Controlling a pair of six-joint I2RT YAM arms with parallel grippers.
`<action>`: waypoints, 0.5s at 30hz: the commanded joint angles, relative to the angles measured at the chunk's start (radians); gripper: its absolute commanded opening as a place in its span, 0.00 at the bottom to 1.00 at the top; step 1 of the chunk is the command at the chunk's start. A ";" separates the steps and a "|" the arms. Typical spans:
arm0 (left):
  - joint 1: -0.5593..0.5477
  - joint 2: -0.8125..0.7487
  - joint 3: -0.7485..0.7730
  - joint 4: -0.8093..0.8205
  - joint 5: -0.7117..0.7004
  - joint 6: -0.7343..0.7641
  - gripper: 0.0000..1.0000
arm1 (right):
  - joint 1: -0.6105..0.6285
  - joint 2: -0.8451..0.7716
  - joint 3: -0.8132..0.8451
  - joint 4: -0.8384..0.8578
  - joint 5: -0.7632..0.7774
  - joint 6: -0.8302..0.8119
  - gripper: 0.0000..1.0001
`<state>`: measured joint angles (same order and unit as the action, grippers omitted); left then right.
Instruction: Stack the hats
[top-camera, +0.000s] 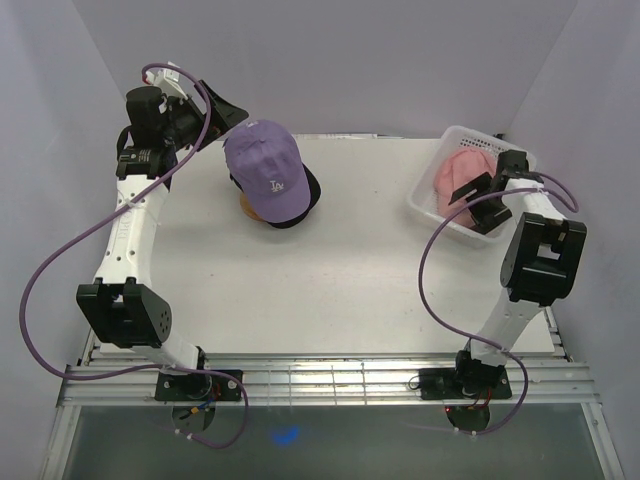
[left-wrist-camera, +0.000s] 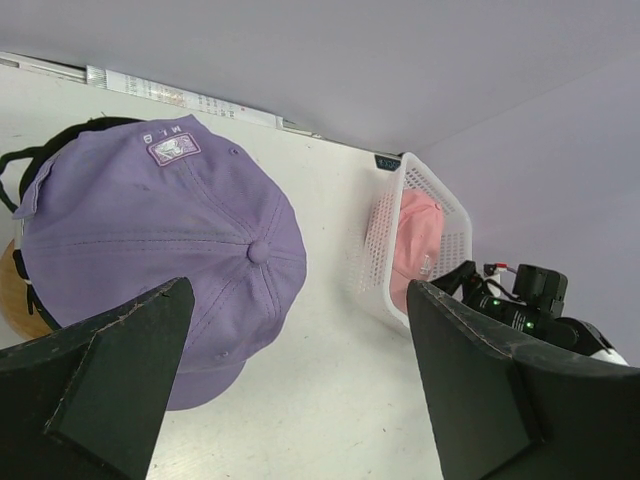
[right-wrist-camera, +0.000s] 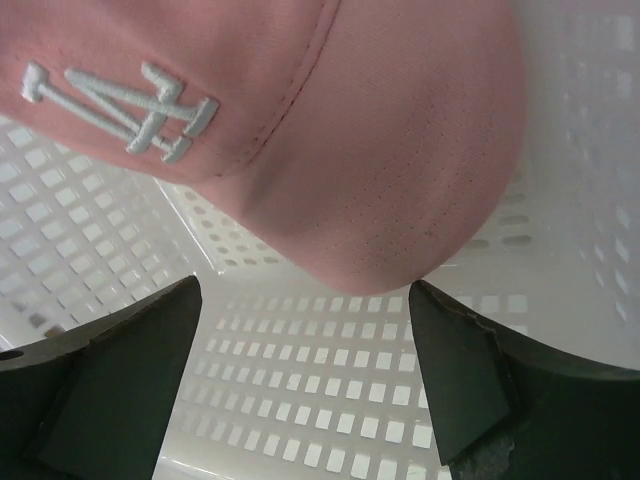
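A lavender hat (top-camera: 265, 165) (left-wrist-camera: 150, 230) tops a pile at the back of the table, with a black hat (top-camera: 309, 190) showing under it and a wooden stand (top-camera: 248, 207) beneath. My left gripper (top-camera: 228, 112) (left-wrist-camera: 300, 288) hangs open just left of and behind the pile, holding nothing. A pink hat (top-camera: 458, 172) (right-wrist-camera: 330, 130) (left-wrist-camera: 415, 240) with a white embroidered logo lies in the white mesh basket (top-camera: 428, 205) (right-wrist-camera: 330, 400). My right gripper (top-camera: 468, 208) (right-wrist-camera: 305, 290) is inside the basket, open, its fingers just short of the pink hat's brim on either side.
The basket (left-wrist-camera: 380, 250) stands at the table's back right corner beside the right wall. White walls enclose the table on three sides. Purple cables loop off both arms.
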<state>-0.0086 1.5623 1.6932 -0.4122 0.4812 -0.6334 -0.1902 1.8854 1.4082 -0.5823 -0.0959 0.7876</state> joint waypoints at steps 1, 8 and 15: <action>-0.004 -0.050 0.025 -0.011 -0.009 0.005 0.98 | -0.028 -0.088 -0.020 -0.022 0.050 -0.033 0.89; -0.004 -0.041 0.042 -0.017 -0.015 0.004 0.98 | -0.028 -0.098 -0.097 0.082 -0.021 0.033 0.89; -0.004 -0.039 0.040 -0.020 -0.023 0.006 0.98 | -0.026 -0.117 -0.133 0.070 0.019 0.058 0.89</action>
<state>-0.0086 1.5620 1.7008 -0.4271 0.4706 -0.6327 -0.2153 1.8061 1.2930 -0.5037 -0.1036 0.8112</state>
